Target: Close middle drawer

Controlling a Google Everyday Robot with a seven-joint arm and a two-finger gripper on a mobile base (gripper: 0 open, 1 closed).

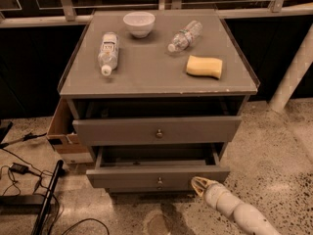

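Observation:
The grey cabinet (pixel 156 77) has its drawers pulled out. The middle drawer (pixel 127 176) has a wide low front with a small round knob (pixel 159 181) and stands out farthest, its dark inside showing. The taller top drawer (pixel 117 130) above it is out a little. The lowest drawer is hidden under the middle one. My gripper (pixel 197 183) is low at the bottom right, on a white arm (pixel 234 209). Its tip is right at the right end of the middle drawer's front. I cannot tell if it touches.
On the cabinet top lie a white bowl (pixel 139 23), two plastic bottles (pixel 108 52) (pixel 185 35) and a yellow sponge (pixel 204 66). A cardboard box (pixel 61 131) sits at the cabinet's left, with cables (pixel 22 173) on the floor. A white post (pixel 293 72) stands at the right.

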